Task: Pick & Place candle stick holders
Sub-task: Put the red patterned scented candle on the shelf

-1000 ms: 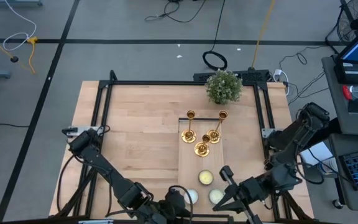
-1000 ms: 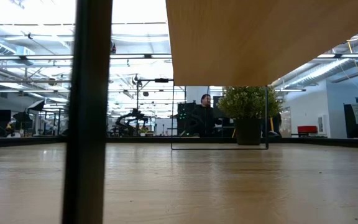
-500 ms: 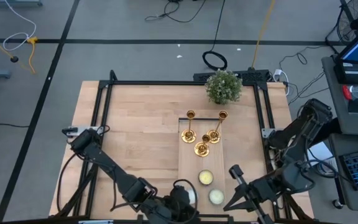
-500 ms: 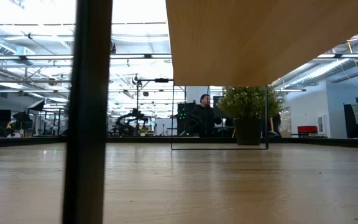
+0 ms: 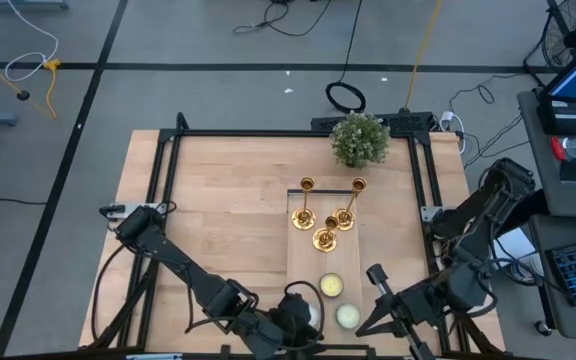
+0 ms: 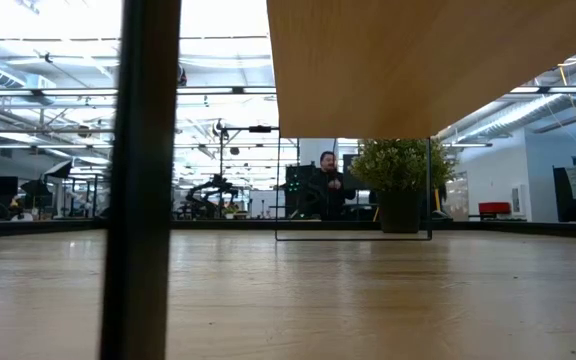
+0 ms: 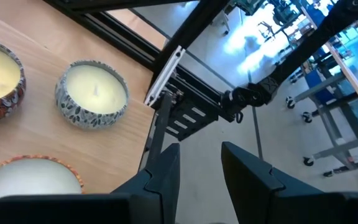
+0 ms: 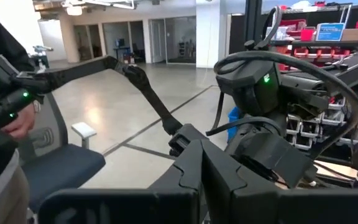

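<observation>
Overhead view of the desk, a pale wooden top inside a black frame. Three gold candle stick holders stand grouped right of centre on a lighter wooden board, toward the far end of it: one at the group's 11 o'clock, one at 1 o'clock, and a third at 6 o'clock with its round base nearest the candles. Beyond them, at 12 o'clock near the desk's far edge, sits a small potted plant. At 6 o'clock from the holders, three round candles lie near the desk's front edge; in the left wrist view they appear as patterned tins with pale wax.

The left gripper is at the front edge, at roughly 6 o'clock on the desk, just beside the candles; its fingers stand a narrow gap apart with nothing between them, pointing past the desk's edge toward the floor. The right gripper is at about 5 o'clock on the desk, just right of the candles; its fingers are pressed together, empty. Both grippers are well apart from the holders.

In the low view a person is beyond the desk, beside the plant; the right wrist view shows a person's hand on a controller.
</observation>
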You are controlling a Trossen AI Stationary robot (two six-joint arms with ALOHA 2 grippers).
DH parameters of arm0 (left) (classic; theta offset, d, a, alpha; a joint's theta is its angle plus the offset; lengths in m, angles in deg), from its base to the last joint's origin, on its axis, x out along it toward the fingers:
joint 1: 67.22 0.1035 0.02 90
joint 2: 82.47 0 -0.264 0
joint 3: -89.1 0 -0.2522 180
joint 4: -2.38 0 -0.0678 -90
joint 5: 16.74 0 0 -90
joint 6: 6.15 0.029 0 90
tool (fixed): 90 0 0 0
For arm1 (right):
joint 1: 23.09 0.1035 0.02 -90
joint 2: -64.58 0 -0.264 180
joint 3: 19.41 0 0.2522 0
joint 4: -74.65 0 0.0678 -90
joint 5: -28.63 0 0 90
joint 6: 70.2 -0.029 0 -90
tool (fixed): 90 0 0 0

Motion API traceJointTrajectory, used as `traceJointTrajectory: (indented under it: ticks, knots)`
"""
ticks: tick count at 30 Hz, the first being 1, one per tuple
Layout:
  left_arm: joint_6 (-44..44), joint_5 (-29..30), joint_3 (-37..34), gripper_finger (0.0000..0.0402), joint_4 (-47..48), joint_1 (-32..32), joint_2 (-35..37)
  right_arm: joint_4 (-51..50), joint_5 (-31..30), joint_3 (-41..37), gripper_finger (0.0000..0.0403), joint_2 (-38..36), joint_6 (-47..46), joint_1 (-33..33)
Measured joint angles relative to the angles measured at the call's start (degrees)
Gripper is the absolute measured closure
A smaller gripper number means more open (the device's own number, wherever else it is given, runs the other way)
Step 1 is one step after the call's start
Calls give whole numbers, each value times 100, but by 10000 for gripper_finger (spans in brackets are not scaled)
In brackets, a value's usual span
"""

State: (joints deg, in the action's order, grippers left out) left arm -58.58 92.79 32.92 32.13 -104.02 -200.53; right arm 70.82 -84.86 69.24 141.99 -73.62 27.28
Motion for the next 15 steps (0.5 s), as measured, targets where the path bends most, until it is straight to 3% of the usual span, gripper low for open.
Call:
traceJointTrajectory:
  ticks: [6,15]
  knots:
    - [36,-221,0,279,4,131,0,-26,591,-197,403,-145,-126,-198]
    - [185,-765,0,279,0,368,0,724,591,-1285,403,-881,-203,-281]
